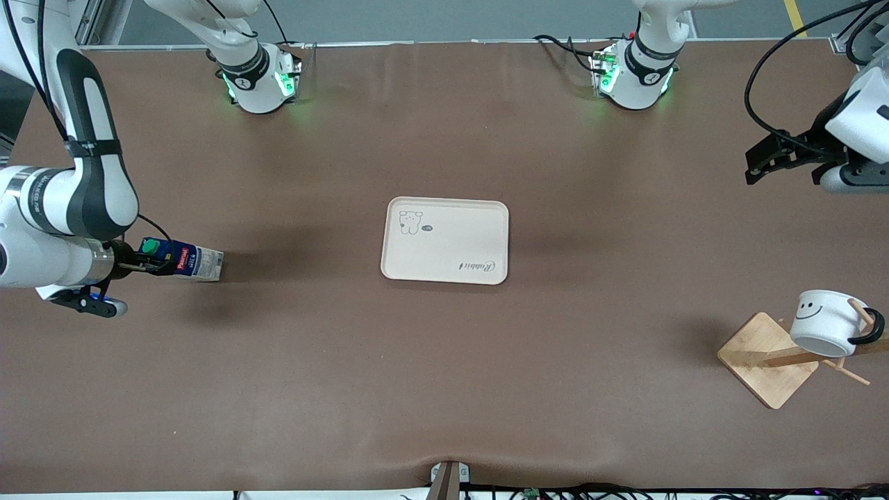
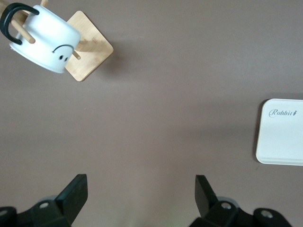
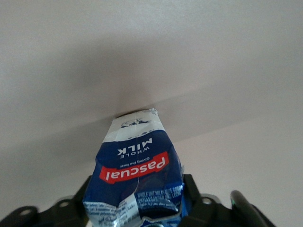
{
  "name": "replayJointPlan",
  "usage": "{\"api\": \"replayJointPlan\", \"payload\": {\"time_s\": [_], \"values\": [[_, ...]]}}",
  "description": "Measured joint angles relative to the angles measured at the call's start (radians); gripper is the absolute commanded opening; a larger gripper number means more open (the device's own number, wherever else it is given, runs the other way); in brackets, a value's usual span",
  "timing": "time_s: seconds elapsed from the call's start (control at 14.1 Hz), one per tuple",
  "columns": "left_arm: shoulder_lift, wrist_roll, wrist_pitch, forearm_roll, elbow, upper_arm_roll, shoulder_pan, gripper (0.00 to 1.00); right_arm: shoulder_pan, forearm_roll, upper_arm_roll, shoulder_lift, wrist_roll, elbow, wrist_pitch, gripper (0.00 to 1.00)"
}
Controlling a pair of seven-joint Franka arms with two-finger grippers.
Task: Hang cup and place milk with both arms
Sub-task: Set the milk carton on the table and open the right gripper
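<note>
My right gripper [image 1: 147, 264] is around the milk [image 1: 183, 258], a dark-blue carton with a green cap, red label and pale lower part. It holds the carton upright, low over the table at the right arm's end, pale end down. In the right wrist view the milk [image 3: 136, 174] fills the space between the fingers [image 3: 191, 189]. The white smiley cup [image 1: 825, 322] hangs by its black handle on a wooden rack [image 1: 765, 359] at the left arm's end. My left gripper [image 1: 755, 165] is open and empty, up in the air away from the rack. The left wrist view shows the cup [image 2: 45, 40] too.
A cream tray [image 1: 444, 240] with a small drawing lies at the table's middle; it also shows in the left wrist view [image 2: 281, 142]. The rack's square base [image 2: 90, 46] stands near the table's edge nearest the front camera. Brown cloth covers the table.
</note>
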Motion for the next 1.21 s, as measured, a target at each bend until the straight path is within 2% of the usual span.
{"api": "replayJointPlan", "payload": {"time_s": [0.28,0.64,0.92,1.21], "values": [[-0.051,-0.004,0.003,-0.001,-0.037,0.027,-0.029,1.00,-0.001,0.000,0.002,0.000,-0.052,0.063,-0.018,1.00],[-0.069,-0.004,0.003,-0.001,-0.043,0.030,-0.040,1.00,0.000,0.008,0.026,-0.029,-0.059,0.210,-0.097,1.00],[-0.069,-0.003,0.005,-0.001,-0.046,0.032,-0.041,1.00,0.000,0.008,0.034,-0.101,-0.113,0.226,-0.145,1.00],[-0.069,-0.003,0.005,-0.001,-0.046,0.038,-0.041,1.00,0.001,0.008,0.039,-0.133,-0.143,0.251,-0.197,1.00]]}}
